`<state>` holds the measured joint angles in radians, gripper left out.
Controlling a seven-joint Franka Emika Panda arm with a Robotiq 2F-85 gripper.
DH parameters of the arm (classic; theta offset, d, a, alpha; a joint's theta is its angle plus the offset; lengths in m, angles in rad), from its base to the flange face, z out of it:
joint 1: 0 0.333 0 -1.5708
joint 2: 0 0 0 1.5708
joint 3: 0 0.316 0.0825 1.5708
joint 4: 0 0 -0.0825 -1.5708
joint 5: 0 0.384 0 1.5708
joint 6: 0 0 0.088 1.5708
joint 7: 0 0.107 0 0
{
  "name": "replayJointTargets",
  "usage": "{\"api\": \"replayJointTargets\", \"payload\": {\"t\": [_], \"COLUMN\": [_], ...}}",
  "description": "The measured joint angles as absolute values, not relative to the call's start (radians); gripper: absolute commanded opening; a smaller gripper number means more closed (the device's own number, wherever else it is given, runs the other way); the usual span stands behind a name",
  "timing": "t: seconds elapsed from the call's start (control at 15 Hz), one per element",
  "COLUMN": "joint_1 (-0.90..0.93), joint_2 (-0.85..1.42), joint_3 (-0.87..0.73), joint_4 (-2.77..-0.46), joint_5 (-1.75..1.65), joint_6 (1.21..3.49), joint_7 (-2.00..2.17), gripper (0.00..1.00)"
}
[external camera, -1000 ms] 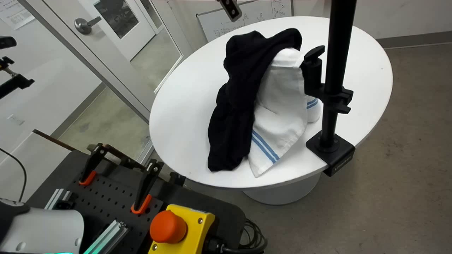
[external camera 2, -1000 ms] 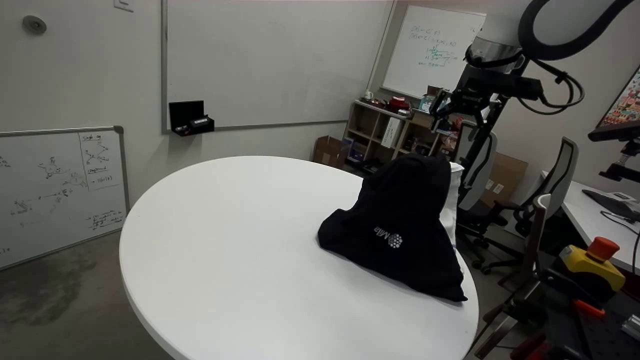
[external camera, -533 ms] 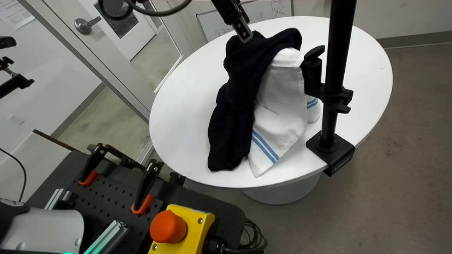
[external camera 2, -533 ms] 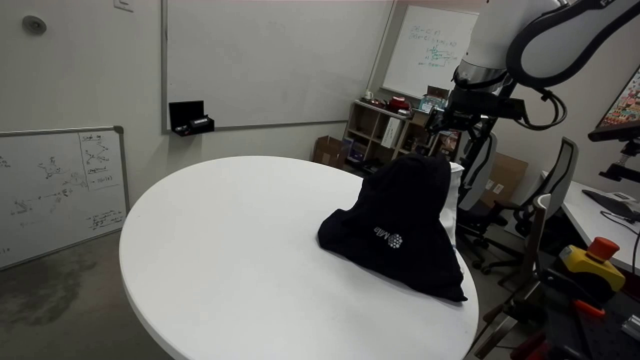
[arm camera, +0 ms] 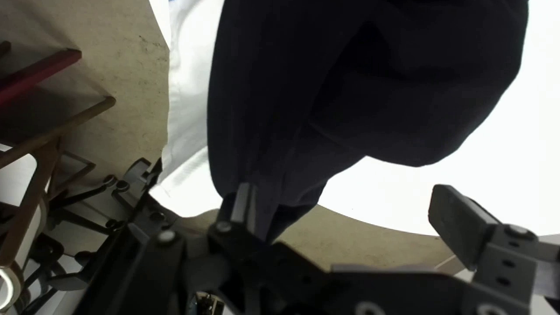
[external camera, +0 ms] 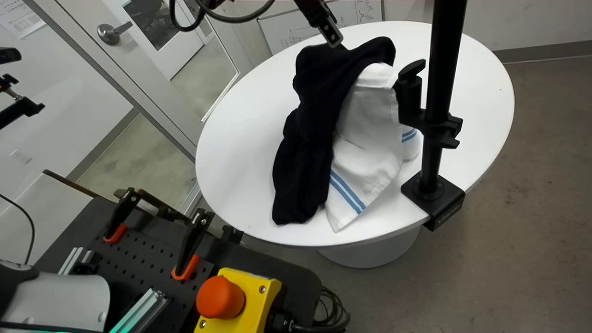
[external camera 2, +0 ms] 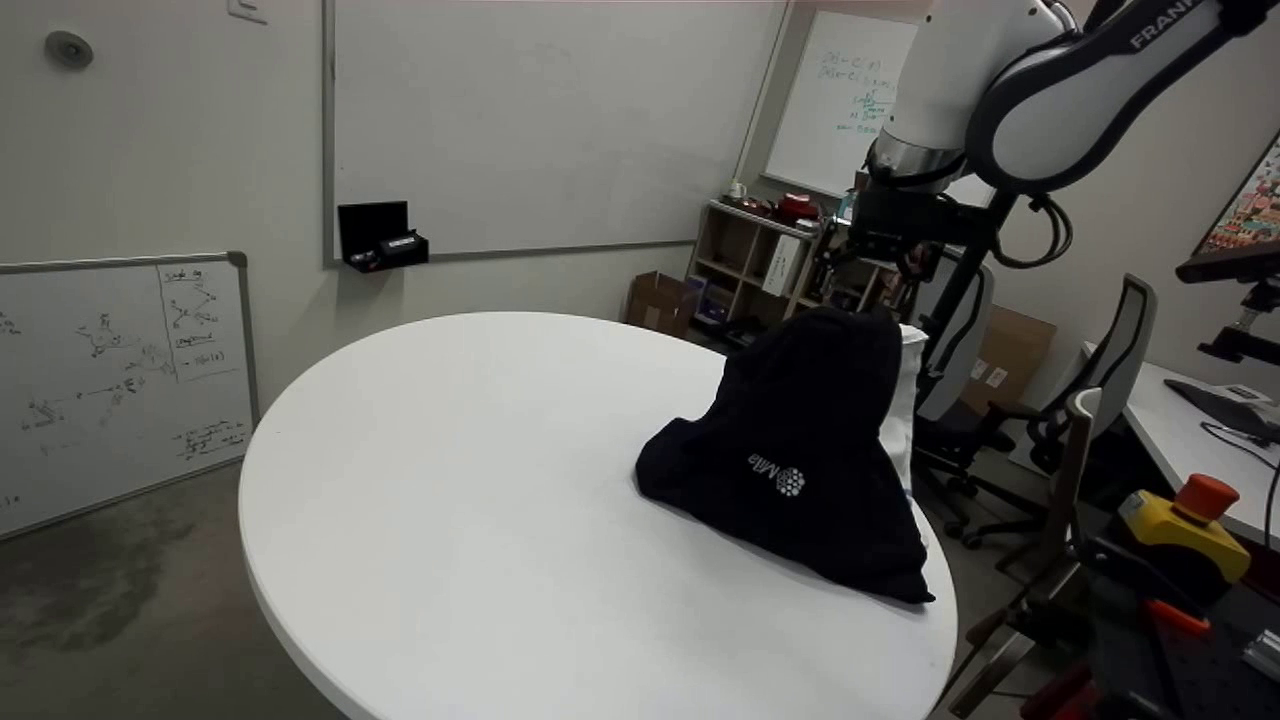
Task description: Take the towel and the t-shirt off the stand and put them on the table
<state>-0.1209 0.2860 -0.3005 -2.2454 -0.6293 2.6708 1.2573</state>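
The black t-shirt (external camera: 307, 138) hangs draped in a heap over the stand's arm, its lower part reaching the white table (external camera: 236, 152); its printed side shows in an exterior view (external camera 2: 800, 460). The white towel (external camera: 367, 148) with blue stripes hangs beside it, nearer the pole, and is mostly hidden behind the t-shirt in an exterior view (external camera 2: 905, 400). The stand (external camera: 437, 106) is clamped at the table edge; its flat arm is covered by the cloths. My gripper (arm camera: 350, 214) is open and empty, close to the t-shirt's top (arm camera: 280, 109). It also shows in both exterior views (external camera: 332, 34) (external camera 2: 870, 262).
A black cart with a yellow emergency-stop box (external camera: 240, 300) and orange-tipped clamps (external camera: 187, 268) stands near the table. Chairs (external camera 2: 1090, 370) and a shelf (external camera 2: 750, 260) are beyond the table. The stand's pole rises close to the arm.
My gripper has moved down and across toward the top of the t-shirt, going left in one exterior picture and right in another. The t-shirt, towel and stand have not moved.
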Motion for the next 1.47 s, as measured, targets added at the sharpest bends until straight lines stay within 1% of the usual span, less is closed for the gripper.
{"api": "replayJointTargets", "payload": {"t": [0.8, 0.93, 1.13, 1.33, 1.4, 1.47], "joint_1": [-0.055, -0.049, -0.044, -0.042, -0.042, -0.042], "joint_2": [0.366, 0.367, 0.368, 0.369, 0.370, 0.370], "joint_3": [-0.337, -0.338, -0.338, -0.338, -0.338, -0.338], "joint_4": [-2.203, -2.201, -2.200, -2.200, -2.200, -2.200], "joint_5": [-0.629, -0.629, -0.629, -0.628, -0.628, -0.628], "joint_6": [2.671, 2.671, 2.671, 2.671, 2.671, 2.670], "joint_7": [1.259, 1.259, 1.259, 1.259, 1.259, 1.259], "gripper": [0.99, 0.75, 0.55, 0.30, 0.24, 0.21]}}
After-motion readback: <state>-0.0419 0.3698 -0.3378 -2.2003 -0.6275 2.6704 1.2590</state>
